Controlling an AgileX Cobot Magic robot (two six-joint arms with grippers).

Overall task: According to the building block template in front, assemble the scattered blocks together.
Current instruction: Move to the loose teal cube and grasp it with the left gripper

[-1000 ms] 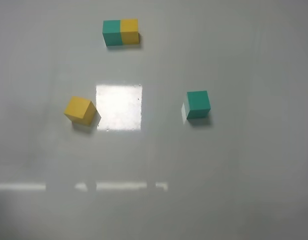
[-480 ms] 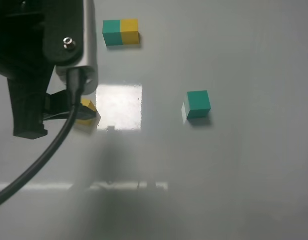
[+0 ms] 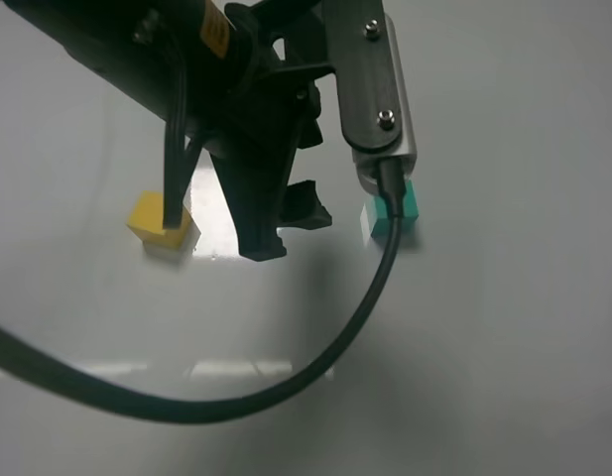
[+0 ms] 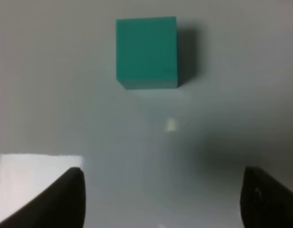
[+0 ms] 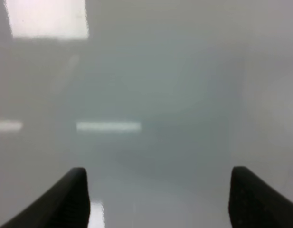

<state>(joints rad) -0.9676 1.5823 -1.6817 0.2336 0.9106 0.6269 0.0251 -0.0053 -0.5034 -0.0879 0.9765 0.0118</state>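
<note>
The yellow cube (image 3: 147,214) lies on the table at the left, partly crossed by a cable. The teal cube (image 3: 410,206) lies at the right, partly hidden by the left arm's wrist mount. It is at the top middle of the left wrist view (image 4: 146,52), a little ahead of the fingers and apart from them. My left gripper (image 3: 288,226) (image 4: 167,204) reaches across the middle, open and empty, between the two cubes and nearer the teal one. My right gripper (image 5: 160,199) is open and empty over bare table; it is out of the exterior view. The teal-yellow template bar is hidden behind the left arm.
The left arm (image 3: 236,79) and its black cable (image 3: 286,382) cover the upper left and middle of the exterior view. A bright light reflection (image 3: 208,213) lies on the grey table (image 3: 524,327) beside the yellow cube.
The left arm came in from the left edge, passed over the yellow cube and swung right toward the teal cube. It now hides the template. Neither cube has moved.
</note>
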